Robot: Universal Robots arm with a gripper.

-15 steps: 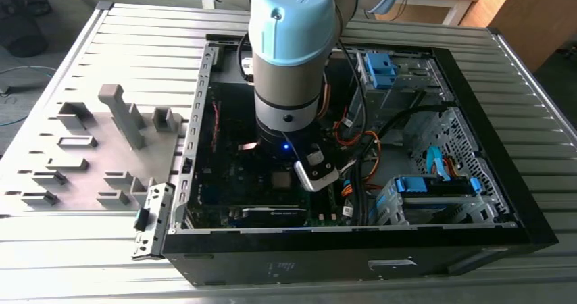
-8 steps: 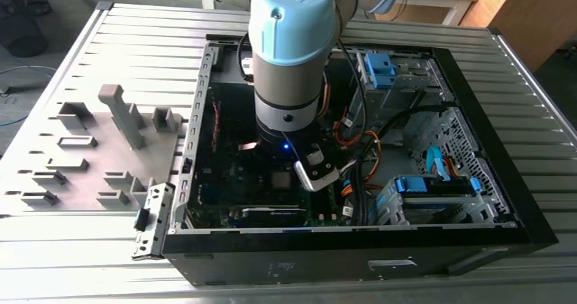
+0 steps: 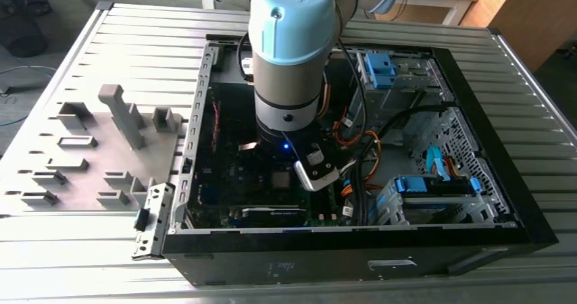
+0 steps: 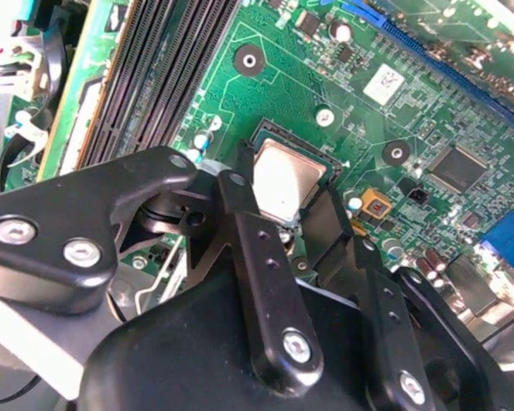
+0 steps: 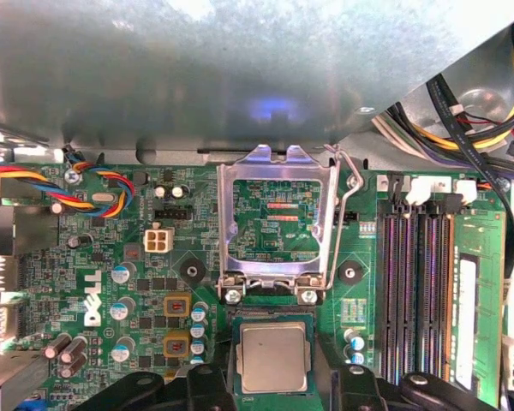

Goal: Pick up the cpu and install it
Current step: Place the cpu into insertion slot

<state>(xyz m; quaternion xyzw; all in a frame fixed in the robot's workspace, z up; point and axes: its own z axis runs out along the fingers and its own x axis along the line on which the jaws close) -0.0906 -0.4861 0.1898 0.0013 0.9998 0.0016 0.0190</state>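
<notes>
Gripper (image 4: 284, 181), second wrist view: astride cpu (image 4: 283, 169) at socket (image 4: 270, 130); clamped or released, cannot tell. First wrist view: cpu (image 5: 272, 357) lying flat beside raised socket frame (image 5: 278, 163). Exterior view: cpu (image 3: 281, 178) at six o'clock from arm (image 3: 286, 47). Advisable: cpu kept level, square, no sideways drag.

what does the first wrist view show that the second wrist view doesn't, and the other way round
First wrist view, not the second: the metal socket frame standing open, its wire lever, twisted coloured wires and the grey case wall.
Second wrist view, not the first: a large square chip, a white sticker and a long blue slot.
Both: the cpu at its socket, the gripper flanking it, and the black memory slots.
</notes>
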